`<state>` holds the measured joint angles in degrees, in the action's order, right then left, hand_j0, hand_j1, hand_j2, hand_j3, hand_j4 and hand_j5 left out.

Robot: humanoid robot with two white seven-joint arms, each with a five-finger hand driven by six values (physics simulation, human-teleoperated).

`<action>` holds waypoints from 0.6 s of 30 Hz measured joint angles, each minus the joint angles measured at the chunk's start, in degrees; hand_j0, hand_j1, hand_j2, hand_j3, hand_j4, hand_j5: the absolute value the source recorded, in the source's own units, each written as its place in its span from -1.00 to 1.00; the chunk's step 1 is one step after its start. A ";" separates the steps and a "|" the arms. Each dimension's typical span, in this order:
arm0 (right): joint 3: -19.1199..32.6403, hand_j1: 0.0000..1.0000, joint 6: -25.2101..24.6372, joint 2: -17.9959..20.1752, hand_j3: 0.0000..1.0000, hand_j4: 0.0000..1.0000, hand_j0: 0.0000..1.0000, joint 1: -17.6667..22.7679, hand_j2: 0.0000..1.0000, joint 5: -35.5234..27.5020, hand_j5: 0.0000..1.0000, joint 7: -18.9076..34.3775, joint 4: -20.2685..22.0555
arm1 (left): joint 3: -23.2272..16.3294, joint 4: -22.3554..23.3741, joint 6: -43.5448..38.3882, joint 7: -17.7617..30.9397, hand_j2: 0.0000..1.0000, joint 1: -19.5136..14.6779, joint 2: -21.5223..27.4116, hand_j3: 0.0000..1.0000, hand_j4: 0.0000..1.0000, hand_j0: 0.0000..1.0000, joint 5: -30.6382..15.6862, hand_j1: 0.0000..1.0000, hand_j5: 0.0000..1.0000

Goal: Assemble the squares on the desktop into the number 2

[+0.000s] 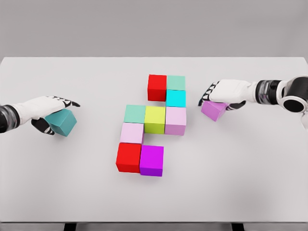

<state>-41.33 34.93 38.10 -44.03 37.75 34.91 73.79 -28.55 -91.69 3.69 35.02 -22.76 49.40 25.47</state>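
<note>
On the white tabletop (72,183), the left hand (41,113) was open around a teal cube (62,122) at the left. The right hand (224,94) gripped a lilac cube (213,110), just right of the nine-cube coloured cluster (151,125) at the centre.

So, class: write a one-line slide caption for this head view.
Left hand is open around a teal cube, right hand grasps a lilac cube, flanking nine cubes on the white table.

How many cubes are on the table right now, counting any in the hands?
11. Nine sit in the centre cluster; the left hand is open around a teal cube, the right hand holds a purple cube. None looks hidden.
</note>
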 measured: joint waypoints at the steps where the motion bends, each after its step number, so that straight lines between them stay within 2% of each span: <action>1: 0.01 0.25 0.05 -0.02 0.25 0.25 0.25 0.00 0.25 0.01 0.25 0.01 -0.09 | -0.01 0.01 0.01 0.00 0.48 0.09 -0.02 0.48 0.48 0.48 0.00 0.48 0.48; 5: 0.48 0.25 0.17 -0.01 0.25 0.25 0.25 -0.26 0.25 -0.21 0.25 0.08 -0.25 | 0.15 -0.09 0.16 -0.22 0.16 0.35 0.01 0.16 0.16 0.16 0.07 0.16 0.16; 8: 0.83 0.25 0.20 0.01 0.25 0.25 0.25 -0.44 0.25 -0.48 0.25 0.10 -0.24 | 0.25 -0.17 0.16 -0.44 0.00 0.35 0.04 0.00 0.00 0.00 0.01 0.00 0.00; 11: 2.47 0.22 0.21 0.20 0.22 0.22 0.22 -0.35 0.22 -0.70 0.22 0.11 0.04 | 0.18 -0.22 0.12 -0.03 -0.07 -0.17 -0.03 -0.07 -0.07 -0.07 -0.27 -0.07 -0.07; 14: 4.83 0.07 0.23 0.53 0.07 0.07 0.07 -0.26 0.07 -1.21 0.07 0.12 0.93 | 0.21 -0.40 -0.75 0.21 -0.07 -1.41 -0.23 -0.07 -0.07 -0.07 -0.38 -0.07 -0.07; 18: 7.64 0.09 0.23 1.35 0.09 0.09 0.09 0.00 0.09 -3.57 0.09 0.12 2.46 | 0.11 -0.66 -5.60 0.07 -0.07 -4.04 -2.24 -0.07 -0.07 -0.07 -0.62 -0.07 -0.07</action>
<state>-33.69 35.17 39.44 -44.03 34.18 35.03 76.24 -28.44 -92.36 -1.92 35.09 -26.80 47.16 24.85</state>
